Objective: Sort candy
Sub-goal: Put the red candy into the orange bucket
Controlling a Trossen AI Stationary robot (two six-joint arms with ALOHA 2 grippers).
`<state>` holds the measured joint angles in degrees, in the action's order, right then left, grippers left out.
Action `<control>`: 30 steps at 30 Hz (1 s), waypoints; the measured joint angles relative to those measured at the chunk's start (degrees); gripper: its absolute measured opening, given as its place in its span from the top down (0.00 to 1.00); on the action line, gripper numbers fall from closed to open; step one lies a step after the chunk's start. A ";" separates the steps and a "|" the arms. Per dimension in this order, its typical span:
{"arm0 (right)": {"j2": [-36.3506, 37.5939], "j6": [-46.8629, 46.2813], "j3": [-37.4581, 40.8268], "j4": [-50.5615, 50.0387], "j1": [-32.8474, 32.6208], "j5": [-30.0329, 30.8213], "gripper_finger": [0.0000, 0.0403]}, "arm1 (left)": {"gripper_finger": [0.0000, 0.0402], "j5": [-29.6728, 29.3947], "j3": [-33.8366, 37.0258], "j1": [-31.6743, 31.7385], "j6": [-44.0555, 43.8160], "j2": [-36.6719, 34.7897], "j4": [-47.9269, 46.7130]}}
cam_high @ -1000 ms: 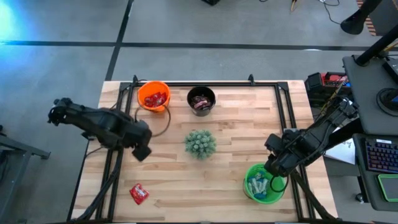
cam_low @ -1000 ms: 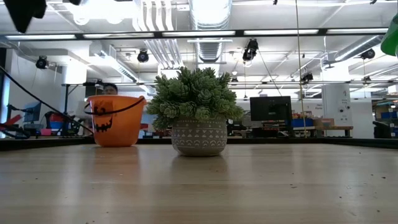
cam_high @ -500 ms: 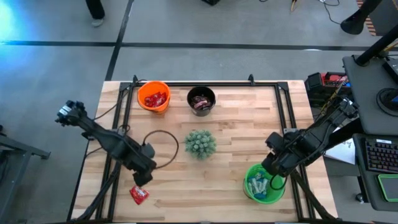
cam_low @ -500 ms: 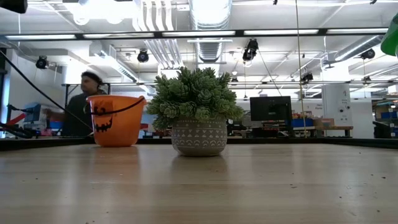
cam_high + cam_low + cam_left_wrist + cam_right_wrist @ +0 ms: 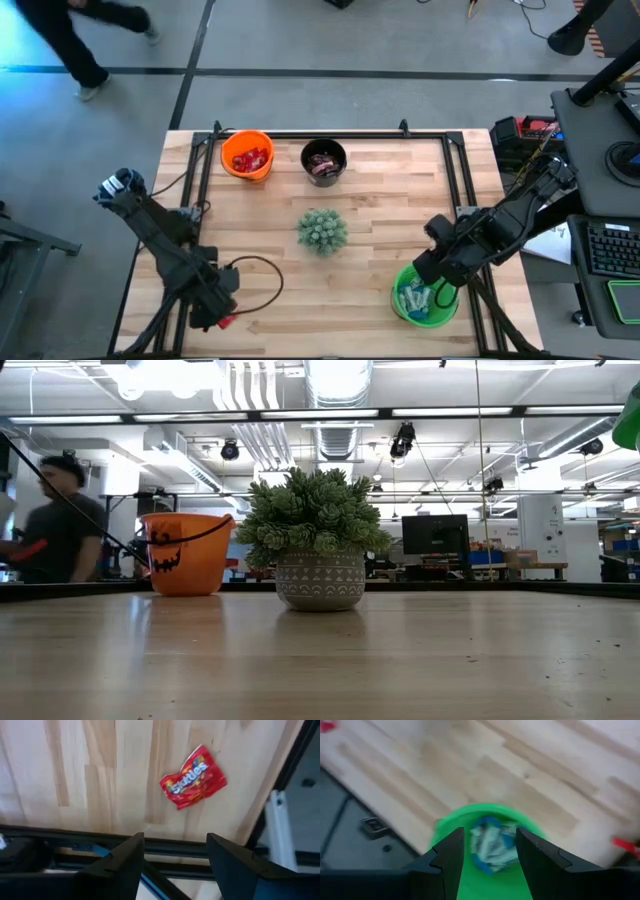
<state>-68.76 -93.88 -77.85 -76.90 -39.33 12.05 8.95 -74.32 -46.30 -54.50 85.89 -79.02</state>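
One red candy packet [image 5: 192, 776] lies flat on the wooden table near its front left corner; in the high view only its edge [image 5: 230, 321] peeks out from under my left gripper [image 5: 216, 310]. That gripper [image 5: 175, 857] hangs open well above the table, pointing down, the packet a little ahead of its fingers. My right gripper [image 5: 430, 255] hovers open over the green bucket [image 5: 453, 312], which holds light blue and white candy [image 5: 492, 845]. An orange bucket [image 5: 247, 155] holds red candy, and a black bucket [image 5: 323, 160] holds dark candy.
A spiky green plant in a grey pot [image 5: 322, 231] stands mid-table [image 5: 318, 540]. Black rails [image 5: 455, 180] run along the table's sides and far edge. A cable loop [image 5: 262, 285] lies beside my left arm. A person [image 5: 55, 520] walks past beyond the table's far left.
My left gripper has swung from beside the orange bucket toward the table's near edge and come down over the red candy packet, rolling about its own axis as it went; its cable loop trailed along. A person has walked by behind the table.
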 joint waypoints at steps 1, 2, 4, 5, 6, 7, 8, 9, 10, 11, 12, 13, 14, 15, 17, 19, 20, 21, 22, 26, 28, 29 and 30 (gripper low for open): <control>-0.02 0.19 -0.09 1.41 0.00 0.00 0.58 | 0.51 -0.40 0.36 -0.67 0.67 0.02 -0.04; -0.02 0.24 -0.09 2.70 0.00 0.00 0.58 | 0.51 -0.48 0.69 -1.18 1.20 0.00 -0.08; -0.02 0.25 -0.09 5.03 0.00 0.02 0.58 | 0.51 -0.48 1.81 -2.11 1.59 -0.34 -0.13; -0.02 -0.01 -0.09 6.15 0.00 0.04 0.58 | 0.51 -0.48 2.54 -2.47 1.83 -0.62 -0.24; -0.02 -0.63 -0.09 6.92 0.00 0.08 0.58 | 0.51 -0.46 3.37 -2.80 2.01 -0.98 -0.31; -0.03 -1.26 -0.09 7.46 0.00 0.27 0.58 | 0.51 -0.48 4.34 -3.04 2.28 -1.44 -0.26; -0.04 -1.84 -0.09 7.98 0.00 0.64 0.58 | 0.51 -0.48 5.31 -3.29 2.43 -1.86 -0.28; -0.04 -2.49 -0.09 8.43 0.00 1.21 0.58 | 0.51 -0.48 6.28 -3.49 2.57 -2.35 -0.20; -0.04 -2.81 -0.09 8.85 0.00 1.61 0.58 | 0.51 -0.48 7.32 -3.64 2.86 -2.91 0.32; -0.04 -3.31 -0.09 8.93 0.02 1.70 0.58 | 0.51 -0.48 8.49 -3.75 3.15 -3.58 1.18; -0.04 -4.08 -0.09 8.80 0.02 1.70 0.58 | 0.51 -0.46 9.62 -3.83 3.59 -4.27 2.09; -0.04 -4.62 -0.09 8.80 0.02 1.72 0.58 | 0.51 -0.46 10.95 -3.90 4.18 -5.01 3.14; -0.04 -5.42 -0.09 8.86 0.02 1.75 0.58 | 0.51 -0.46 12.33 -3.91 4.60 -5.77 4.57; -0.04 -6.13 -0.09 8.82 0.02 1.74 0.58 | 0.51 -0.46 13.82 -3.91 4.95 -6.57 6.19; -0.04 -7.90 -0.09 8.85 0.02 1.75 0.58 | 0.51 -0.48 16.90 -3.89 5.54 -8.13 9.49; -0.04 -9.53 -0.09 8.85 0.02 1.75 0.58 | 0.51 -0.48 20.03 -3.89 5.54 -9.21 13.44; -0.04 -10.16 -0.09 8.87 0.02 1.75 0.58 | 0.51 -0.46 21.60 -3.89 5.25 -9.56 15.53; -0.04 -10.58 -0.09 8.87 0.02 1.73 0.58 | 0.51 -0.46 22.98 -3.89 4.64 -9.85 17.84; -0.04 -11.04 -0.09 8.87 0.02 1.74 0.58 | 0.51 -0.46 24.02 -3.89 4.10 -10.05 20.02; -0.04 -12.23 -0.09 8.87 0.16 1.73 0.58 | 0.51 -0.44 26.74 -3.89 3.38 -10.00 29.54; -0.06 -12.61 -0.08 8.91 0.40 1.70 0.58 | 0.51 -0.44 27.05 -3.89 3.26 -9.51 32.68; -0.05 -12.60 -0.06 8.93 0.53 1.70 0.58 | 0.51 -0.43 27.16 -3.89 3.05 -9.24 33.74; -0.06 -12.57 -0.06 9.02 0.73 1.70 0.58 | 0.51 -0.43 27.23 -3.91 2.90 -8.98 34.25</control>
<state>-68.82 -106.46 -77.91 -67.88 -38.60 13.76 8.51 -47.09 -50.22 -51.60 76.92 -44.78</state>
